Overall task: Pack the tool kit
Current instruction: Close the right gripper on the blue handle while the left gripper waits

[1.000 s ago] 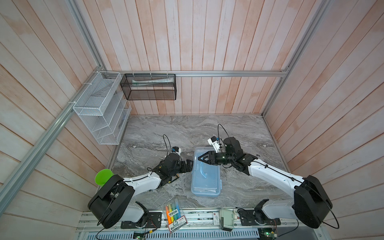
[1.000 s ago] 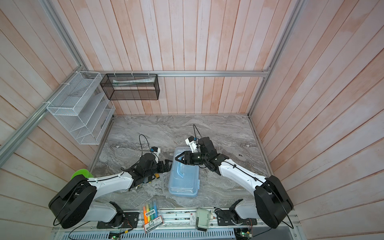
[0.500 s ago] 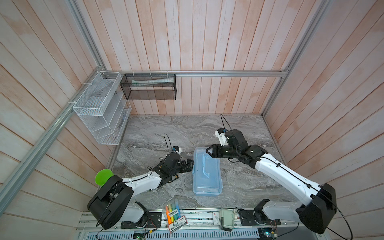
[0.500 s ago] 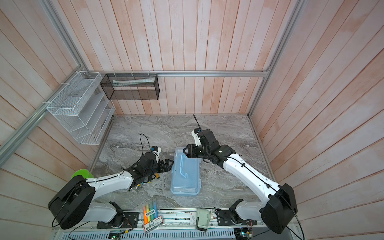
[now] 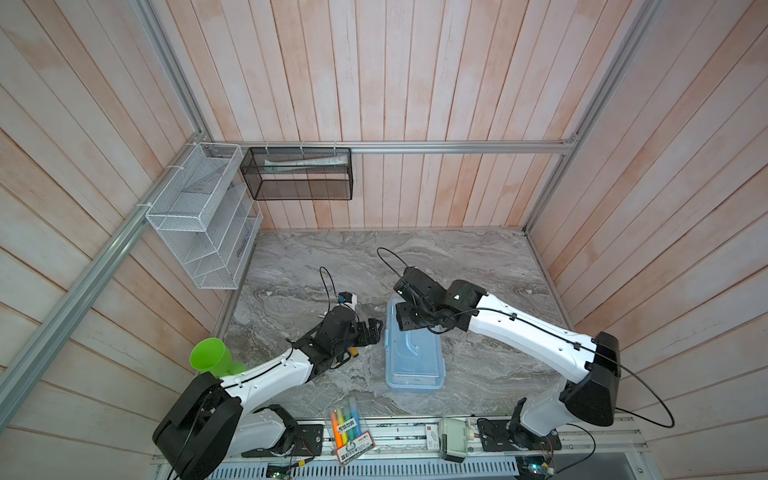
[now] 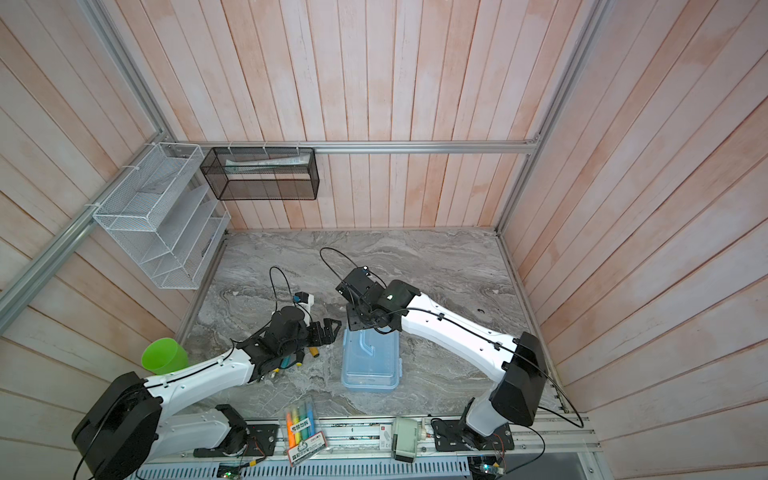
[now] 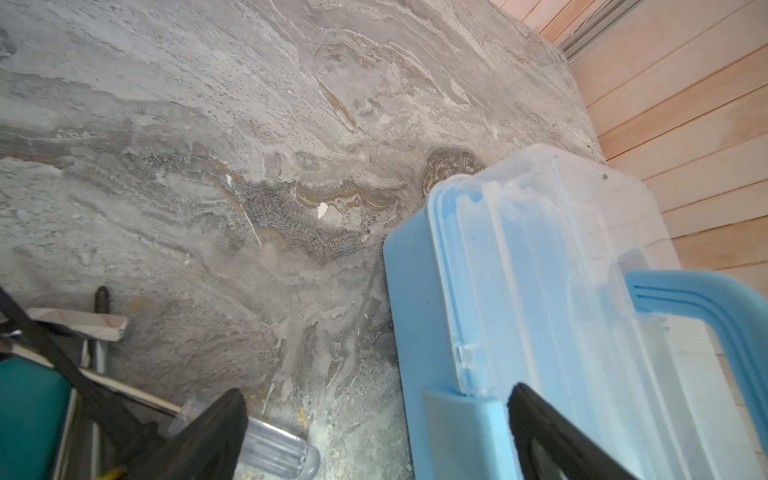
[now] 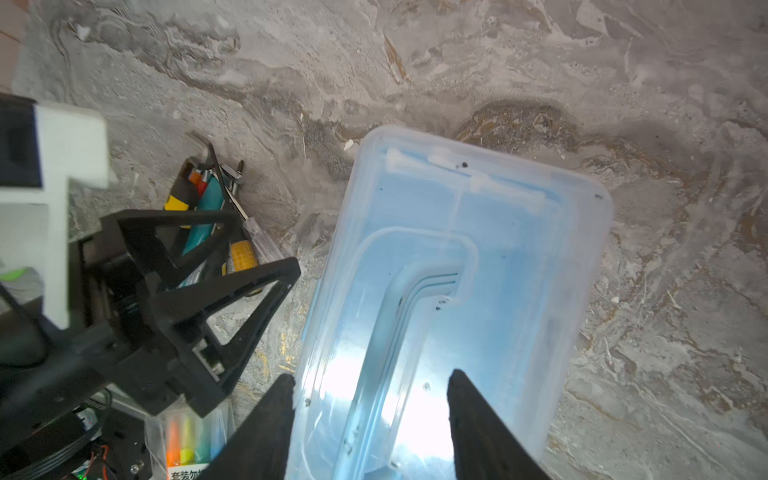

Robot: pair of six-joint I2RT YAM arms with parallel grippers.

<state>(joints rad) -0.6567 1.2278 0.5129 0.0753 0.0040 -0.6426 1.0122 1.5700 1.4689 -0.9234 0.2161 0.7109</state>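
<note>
Right gripper [image 8: 370, 415]: hangs over the far end of the tool case [image 5: 415, 361], fingers [image 8: 266, 432] spread apart, gripping nothing; clear lid [image 8: 478, 208] directly beneath, blue handle [image 8: 415, 299] standing up off the lid and running out between the two fingers. Contact with the lid: cannot tell.

Left gripper [image 5: 371, 330]: sits low at the case's left long wall, near the far end, jaws spread wide and empty. In the left wrist view, one finger [image 7: 552, 440] over the case edge by the blue latch [image 7: 457, 428], the other finger [image 7: 208, 436] over the table above a clear screwdriver handle [image 7: 274, 451].

Tool case, in both top views [image 6: 370, 365]: lies lengthwise on the marble tabletop [image 5: 478, 266], lid on top, between the two arms, nearer the front edge.

Loose tools [image 8: 208, 208]: lie outside the case, in a heap on the table under the left arm; among them a yellow-and-black screwdriver [image 8: 180, 197] and a teal one [image 8: 205, 216], side by side.

Highlighter pack [image 5: 349, 428]: lies on the front rail, well apart from both grippers.
</note>
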